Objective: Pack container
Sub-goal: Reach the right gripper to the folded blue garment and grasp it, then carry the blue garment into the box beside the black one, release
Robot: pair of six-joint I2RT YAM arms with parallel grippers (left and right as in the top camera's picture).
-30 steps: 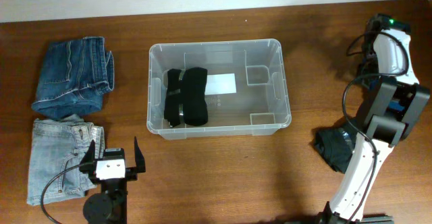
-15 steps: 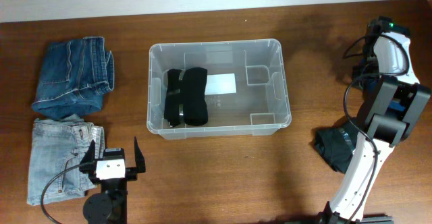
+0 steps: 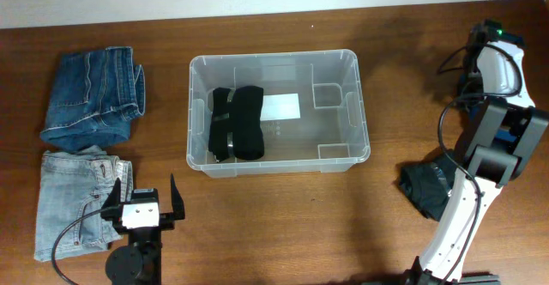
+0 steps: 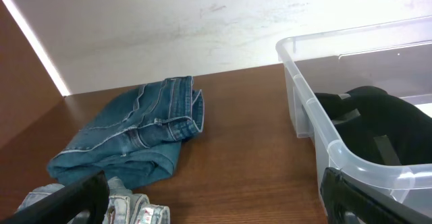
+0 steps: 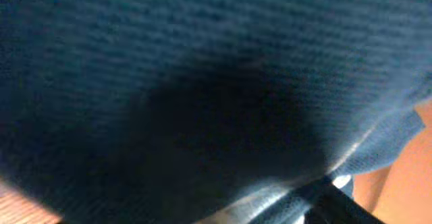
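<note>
The clear container (image 3: 274, 55) stands mid-table with a folded black garment (image 3: 238, 122) in its left half, beside a white label (image 3: 280, 107); its corner shows in the left wrist view (image 4: 317, 116). My left gripper (image 3: 145, 186) is open near the front edge beside the light jeans (image 3: 77, 203), with nothing between its fingers (image 4: 67, 200). My right arm (image 3: 493, 139) reaches down onto a dark garment (image 3: 419, 186) at the right. Dark blue fabric (image 5: 202, 82) fills the right wrist view. The right jaws are hidden.
Folded dark blue jeans (image 3: 94, 96) lie at the back left, also in the left wrist view (image 4: 135, 140). The light jeans lie in front of them. Bare wood separates the container from the garment at the right.
The upper part of the right arm has shifted very slightly. Nothing else has visibly moved.
</note>
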